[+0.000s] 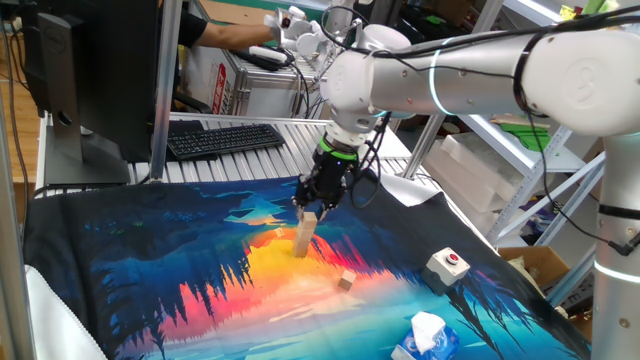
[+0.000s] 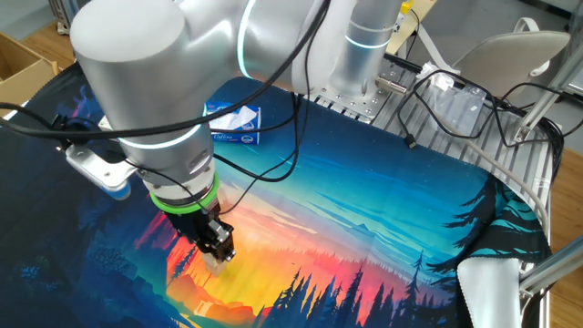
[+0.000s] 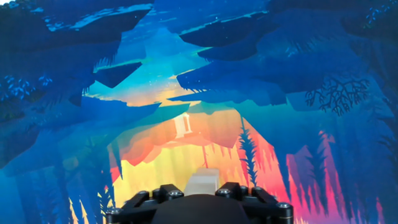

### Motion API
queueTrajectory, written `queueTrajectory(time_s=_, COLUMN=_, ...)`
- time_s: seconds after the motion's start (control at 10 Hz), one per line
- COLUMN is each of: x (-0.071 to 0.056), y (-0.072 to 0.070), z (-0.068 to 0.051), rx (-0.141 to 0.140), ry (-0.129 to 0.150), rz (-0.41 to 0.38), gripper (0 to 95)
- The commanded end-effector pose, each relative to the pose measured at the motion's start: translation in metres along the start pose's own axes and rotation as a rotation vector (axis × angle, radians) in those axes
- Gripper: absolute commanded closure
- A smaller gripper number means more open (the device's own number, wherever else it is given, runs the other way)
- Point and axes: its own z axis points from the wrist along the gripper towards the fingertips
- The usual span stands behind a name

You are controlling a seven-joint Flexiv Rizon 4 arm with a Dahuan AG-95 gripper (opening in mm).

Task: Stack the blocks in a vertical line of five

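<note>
A slim upright column of stacked tan blocks (image 1: 305,238) stands on the orange part of the printed mat. My gripper (image 1: 313,205) hangs straight over it, its black fingers on either side of the top block and slightly spread. From the hand view, that top block (image 3: 203,181) shows pale between the finger bases, just below my gripper (image 3: 203,190). One loose block (image 1: 346,282) lies on the mat to the right of the column. In the other fixed view the arm covers most of the stack under the gripper (image 2: 219,251).
A white box with a red button (image 1: 447,265) sits right of the loose block. A blue-and-white carton (image 1: 428,338) lies near the mat's front corner, also seen as the carton (image 2: 232,123). A black keyboard (image 1: 222,138) lies behind the mat.
</note>
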Motion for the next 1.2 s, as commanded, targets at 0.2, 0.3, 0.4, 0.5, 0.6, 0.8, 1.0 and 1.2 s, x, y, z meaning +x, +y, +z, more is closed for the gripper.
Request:
queueTrajectory(time_s=0.2, x=0.003, y=0.0, z=-0.001, rx=0.003, ry=0.006, rz=0.009, gripper=19.0)
queueTrajectory(time_s=0.3, x=0.004, y=-0.001, z=-0.002, rx=-0.003, ry=0.007, rz=0.011, gripper=19.0)
queueTrajectory(time_s=0.4, x=0.005, y=-0.001, z=-0.005, rx=-0.004, ry=0.005, rz=0.007, gripper=19.0)
queueTrajectory(time_s=0.5, x=0.009, y=-0.002, z=-0.01, rx=-0.008, ry=0.011, rz=-0.009, gripper=19.0)
queueTrajectory(time_s=0.6, x=0.012, y=-0.004, z=-0.015, rx=-0.026, ry=0.022, rz=-0.021, gripper=19.0)
queueTrajectory(time_s=0.8, x=0.017, y=-0.006, z=-0.021, rx=-0.036, ry=0.035, rz=-0.041, gripper=19.0)
queueTrajectory(time_s=1.0, x=0.022, y=-0.008, z=-0.026, rx=-0.035, ry=0.045, rz=-0.077, gripper=19.0)
queueTrajectory(time_s=1.2, x=0.027, y=-0.01, z=-0.031, rx=-0.027, ry=0.044, rz=-0.115, gripper=19.0)
